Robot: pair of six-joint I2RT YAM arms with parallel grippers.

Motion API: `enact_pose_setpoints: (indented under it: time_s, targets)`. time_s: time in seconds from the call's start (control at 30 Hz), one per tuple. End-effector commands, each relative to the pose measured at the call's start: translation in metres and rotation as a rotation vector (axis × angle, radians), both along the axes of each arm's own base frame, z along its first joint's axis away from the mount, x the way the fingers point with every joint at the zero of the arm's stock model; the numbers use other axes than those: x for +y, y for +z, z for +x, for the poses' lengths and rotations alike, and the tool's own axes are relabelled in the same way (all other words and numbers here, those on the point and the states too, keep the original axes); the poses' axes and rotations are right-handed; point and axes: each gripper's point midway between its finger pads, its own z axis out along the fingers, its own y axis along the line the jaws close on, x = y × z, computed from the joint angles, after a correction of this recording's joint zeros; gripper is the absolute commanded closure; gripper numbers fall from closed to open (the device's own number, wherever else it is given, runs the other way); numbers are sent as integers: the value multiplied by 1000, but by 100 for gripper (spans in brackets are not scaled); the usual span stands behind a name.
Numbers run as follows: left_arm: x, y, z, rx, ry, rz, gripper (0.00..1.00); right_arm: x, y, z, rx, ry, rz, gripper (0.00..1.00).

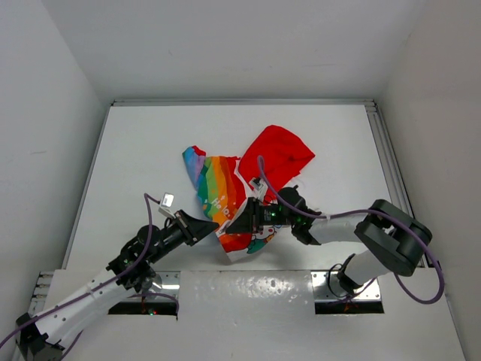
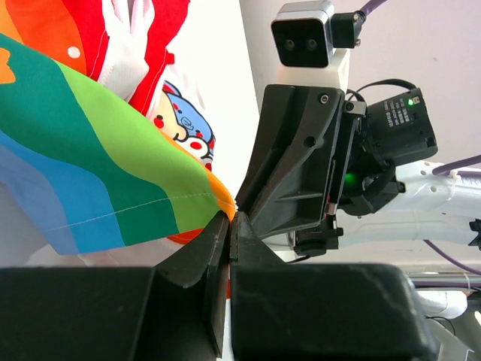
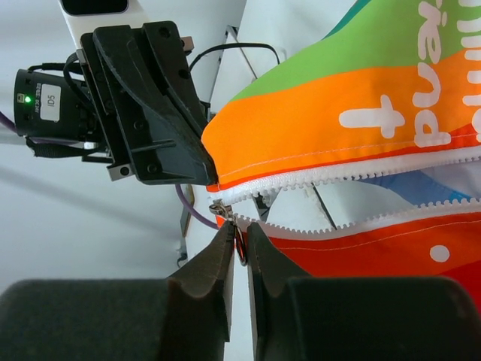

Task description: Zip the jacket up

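Two grips, left jaws shut on striped jacket [image 2: 113, 173] hem, right jaws clamping metal zipper pull [image 3: 240, 250]

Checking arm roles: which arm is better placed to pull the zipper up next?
Right: the right gripper pinches the zipper pull, while the left gripper anchors the jacket hem.

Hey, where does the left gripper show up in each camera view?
Top: left gripper sits low, left of centre, at the jacket's near corner.
Left wrist: bottom centre, its own fingers shut on that corner.
Right wrist: upper left, tip on the hem.
Shared landmark: the orange stripe ending at its tip.
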Motion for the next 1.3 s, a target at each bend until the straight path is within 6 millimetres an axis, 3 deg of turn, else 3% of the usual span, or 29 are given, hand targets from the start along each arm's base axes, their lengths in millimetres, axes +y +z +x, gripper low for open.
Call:
enact_pose_setpoints:
  time_s: [0.0, 0.17, 0.33, 0.57, 0.8, 0.83, 1.13, 1.17, 1.27]
  targets:
    - [11, -98, -13, 127, -9, 132, 100, 1, 18, 4, -62, -14, 53, 89]
    - [12, -100, -13, 131, -7, 134, 100, -1, 19, 4, -70, -21, 54, 100]
    - [10, -96, -14, 118, -18, 140, 100, -5, 16, 10, -124, -46, 9, 100]
    - [7, -90, -18, 84, -80, 214, 100, -13, 10, 36, -248, -108, -209, 100]
    - [0, -51, -17, -29, -133, 218, 100, -31, -9, 54, -336, -109, -459, 100]
    - [-2, -37, -16, -58, -141, 205, 100, -33, -11, 56, -349, -109, -483, 100]
    - [-8, -18, -26, -103, -204, 158, 100, -34, -34, 51, -312, -39, -554, 100]
    - [-10, -10, -24, -134, -204, 143, 100, -27, -24, 50, -316, -22, -534, 100]
    - [-14, 14, -21, -197, -211, 128, 100, -27, -29, 43, -309, -1, -554, 100]
